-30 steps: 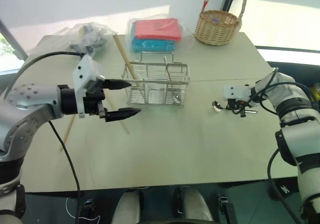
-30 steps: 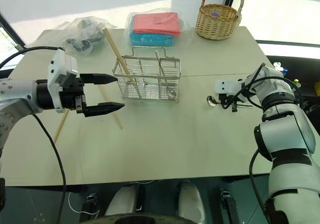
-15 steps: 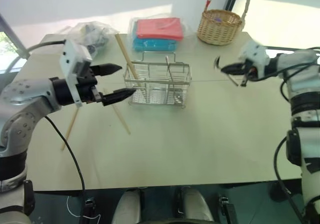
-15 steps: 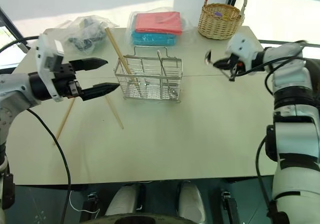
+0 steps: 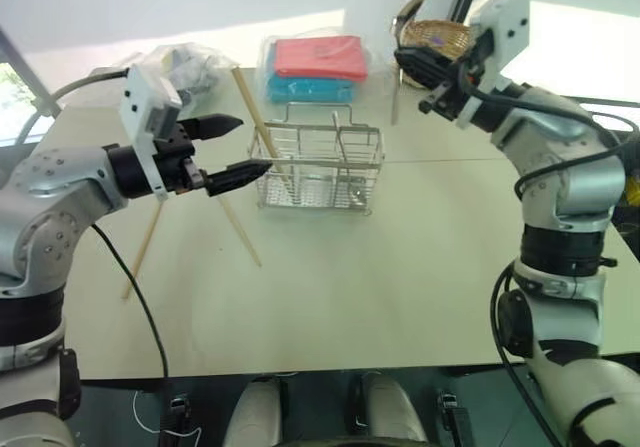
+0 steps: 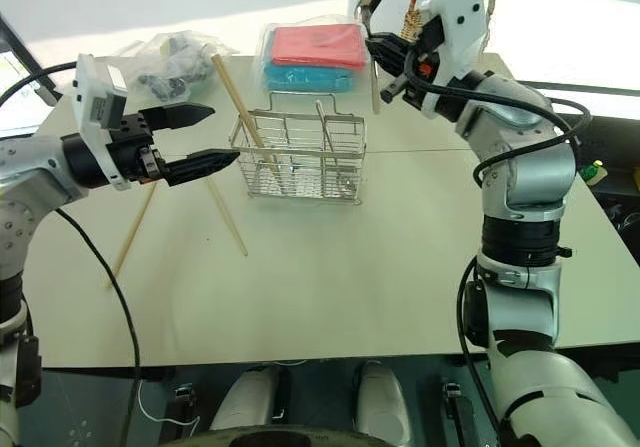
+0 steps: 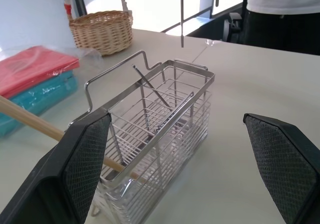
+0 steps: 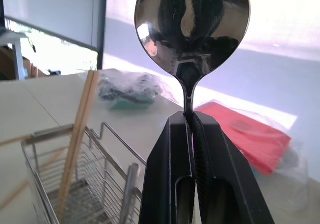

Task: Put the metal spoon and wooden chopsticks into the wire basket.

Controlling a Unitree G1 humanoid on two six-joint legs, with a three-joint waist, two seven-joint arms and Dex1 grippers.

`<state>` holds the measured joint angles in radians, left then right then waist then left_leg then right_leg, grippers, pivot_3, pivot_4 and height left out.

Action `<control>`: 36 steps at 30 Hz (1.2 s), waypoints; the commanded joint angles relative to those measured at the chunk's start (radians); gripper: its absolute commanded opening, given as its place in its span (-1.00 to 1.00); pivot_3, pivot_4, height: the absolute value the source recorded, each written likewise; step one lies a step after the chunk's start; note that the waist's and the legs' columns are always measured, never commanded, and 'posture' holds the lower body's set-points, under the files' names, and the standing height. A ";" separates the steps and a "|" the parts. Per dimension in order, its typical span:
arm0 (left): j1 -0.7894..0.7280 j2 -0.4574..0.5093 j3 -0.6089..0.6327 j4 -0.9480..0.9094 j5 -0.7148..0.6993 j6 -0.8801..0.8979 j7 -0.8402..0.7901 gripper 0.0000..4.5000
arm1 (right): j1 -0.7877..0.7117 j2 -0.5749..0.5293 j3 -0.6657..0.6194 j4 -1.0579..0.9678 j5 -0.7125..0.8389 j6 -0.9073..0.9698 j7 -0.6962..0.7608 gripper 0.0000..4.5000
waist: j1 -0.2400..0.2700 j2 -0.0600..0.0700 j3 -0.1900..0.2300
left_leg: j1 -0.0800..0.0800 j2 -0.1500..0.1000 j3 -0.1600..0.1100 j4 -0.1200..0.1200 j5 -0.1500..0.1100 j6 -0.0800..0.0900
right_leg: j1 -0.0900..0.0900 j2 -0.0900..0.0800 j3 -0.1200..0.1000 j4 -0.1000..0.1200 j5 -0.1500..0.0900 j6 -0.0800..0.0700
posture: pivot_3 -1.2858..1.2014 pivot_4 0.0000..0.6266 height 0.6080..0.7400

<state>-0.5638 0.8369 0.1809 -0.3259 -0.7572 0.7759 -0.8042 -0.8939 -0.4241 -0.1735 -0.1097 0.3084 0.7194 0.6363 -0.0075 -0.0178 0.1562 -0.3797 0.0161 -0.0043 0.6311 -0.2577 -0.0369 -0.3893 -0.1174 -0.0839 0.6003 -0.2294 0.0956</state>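
Spoon [image 6: 372,27] pinched in right tool [image 6: 390,62], hanging above basket [image 6: 297,157]. Left tool [image 6: 195,137] spread, empty. Two chopsticks [image 6: 228,217] left on worktop near left edge.

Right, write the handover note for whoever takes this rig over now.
Right gripper: jaws shut on the metal spoon, held in the air behind the wire basket, bowl up, handle hanging down.
Left gripper: jaws open, holding nothing, level beside the basket's left end.
Wooden chopsticks: one leans in the basket's left end; two lie on the table left of it, one near the basket, one farther out.
Done: spoon lifted, one chopstick in.
Left: drop the spoon into the basket, then collect the two loose chopsticks.
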 commanded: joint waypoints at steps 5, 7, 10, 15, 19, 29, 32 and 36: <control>-0.023 0.004 0.016 -0.015 0.012 -0.022 -0.005 1.00 | 0.017 0.043 -0.007 -0.096 0.097 0.062 -0.091 -0.99 | -0.004 0.000 0.000 | 0.000 0.000 0.000 -0.001 0.000 0.000 | -0.002 0.000 0.000 0.000 0.000 0.000 | 0.03 -0.52 0.49; -0.020 0.005 0.017 -0.017 0.012 -0.021 -0.004 1.00 | 0.065 0.072 0.024 -0.110 0.096 0.057 -0.109 -0.99 | -0.005 -0.001 -0.001 | 0.000 0.000 0.000 -0.001 0.000 0.000 | -0.002 0.000 0.000 0.000 0.000 0.000 | 0.03 -0.52 0.49; -0.016 0.009 0.017 -0.021 0.015 -0.021 -0.004 1.00 | 0.112 0.105 0.054 -0.130 0.101 0.051 -0.130 -0.99 | -0.005 -0.001 -0.001 | 0.001 0.000 0.000 -0.001 0.000 0.000 | -0.002 0.000 0.000 0.000 0.000 0.000 | 0.03 -0.52 0.49; -0.020 0.011 0.022 -0.022 0.017 -0.017 -0.001 1.00 | 0.170 0.172 0.098 -0.122 0.095 0.025 -0.170 -0.99 | -0.005 -0.001 -0.001 | 0.000 0.000 0.000 -0.001 0.000 0.000 | -0.002 0.000 0.000 0.000 0.000 0.000 | 0.03 -0.52 0.49; -0.024 0.012 0.028 -0.029 0.011 -0.009 0.006 1.00 | 0.202 0.182 0.122 -0.089 0.070 -0.006 -0.195 -0.62 | -0.003 -0.001 -0.001 | 0.000 0.000 -0.001 -0.001 0.000 0.000 | -0.002 0.000 0.000 -0.001 0.000 0.000 | 0.03 -0.52 0.49; -0.012 0.011 0.097 -0.016 0.003 0.018 0.079 1.00 | 0.153 0.038 0.063 -0.135 0.125 -0.023 -0.096 0.48 | -0.004 -0.001 0.000 | -0.001 0.000 -0.001 -0.001 0.000 0.000 | -0.002 0.001 0.000 -0.001 0.000 0.000 | 0.03 -0.52 0.49; -0.025 -0.014 0.160 0.027 0.006 0.049 0.190 1.00 | 0.130 -0.055 0.006 -0.177 0.219 0.000 0.007 0.48 | -0.002 0.000 0.000 | -0.001 0.000 -0.001 -0.001 0.000 0.001 | -0.002 0.000 0.000 -0.002 0.000 0.000 | 0.03 -0.52 0.49; -0.086 -0.030 0.216 0.185 0.093 0.153 0.434 1.00 | 0.164 -0.230 -0.056 -0.271 0.402 0.062 0.218 0.48 | -0.001 -0.002 0.000 | -0.001 0.000 -0.002 -0.001 0.000 0.001 | -0.001 0.001 -0.001 -0.002 0.000 0.000 | 0.03 -0.52 0.49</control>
<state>-0.6198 0.8009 0.3543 -0.1763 -0.6976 0.8941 -0.4566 -0.7335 -0.6254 -0.1927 -0.3200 0.6333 0.7663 0.7830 -0.0090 -0.0202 0.1563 -0.3793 0.0165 -0.0063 0.6291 -0.2583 -0.0357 -0.3900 -0.1166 -0.0846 0.5978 -0.2298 0.0962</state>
